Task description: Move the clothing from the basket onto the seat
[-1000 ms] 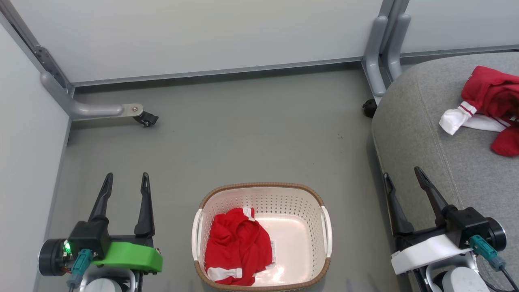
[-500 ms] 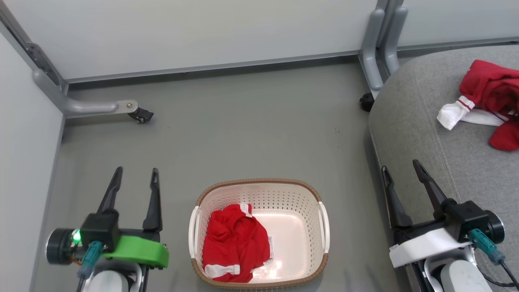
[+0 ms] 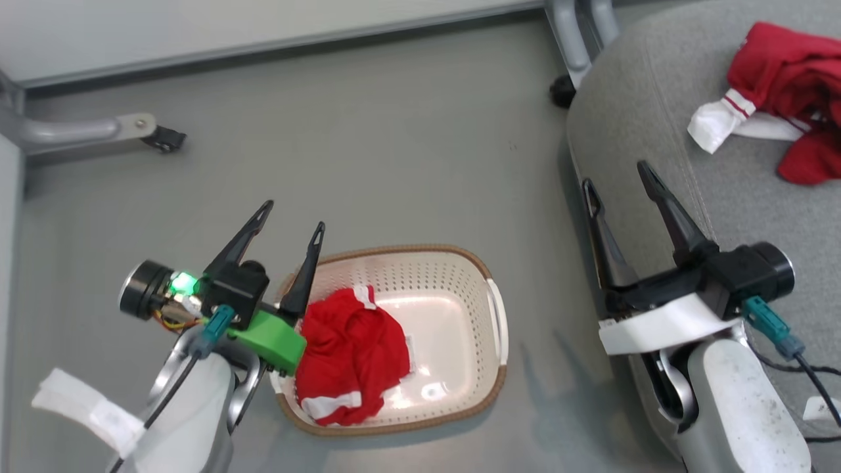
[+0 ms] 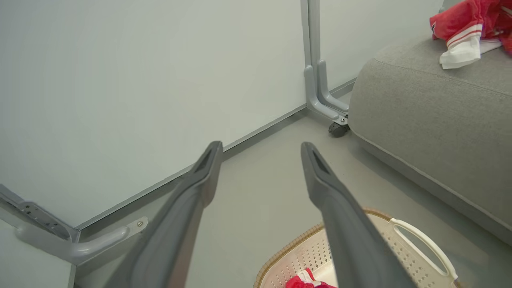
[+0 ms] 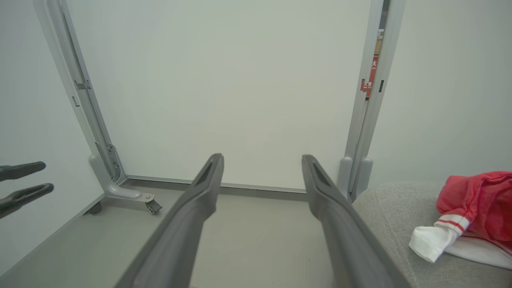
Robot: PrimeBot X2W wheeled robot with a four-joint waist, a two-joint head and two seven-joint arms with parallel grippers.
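The cream perforated basket (image 3: 453,279) stands on the grey floor with a crumpled red garment (image 3: 351,355) with white trim in its left half. My left gripper (image 3: 294,214) is open above the basket's left rim, beside that garment, with nothing between its fingers. The left wrist view shows this open gripper (image 4: 261,144) over the basket (image 4: 424,244). Another red and white garment (image 3: 782,85) lies on the grey seat (image 3: 657,112) at the right. My right gripper (image 3: 613,173) is open and empty over the seat's left edge, as is the right gripper (image 5: 262,156) in its wrist view.
Pale wall panels close the far side and the left. Grey frame legs with black castors stand on the floor at the far left (image 3: 164,139) and by the seat's corner (image 3: 562,92). Bare grey floor (image 3: 394,164) lies beyond the basket.
The head camera has tilted, shifting the whole picture. My left gripper has come down and swung right from beside the basket to over its left rim. The right gripper sits higher in the picture.
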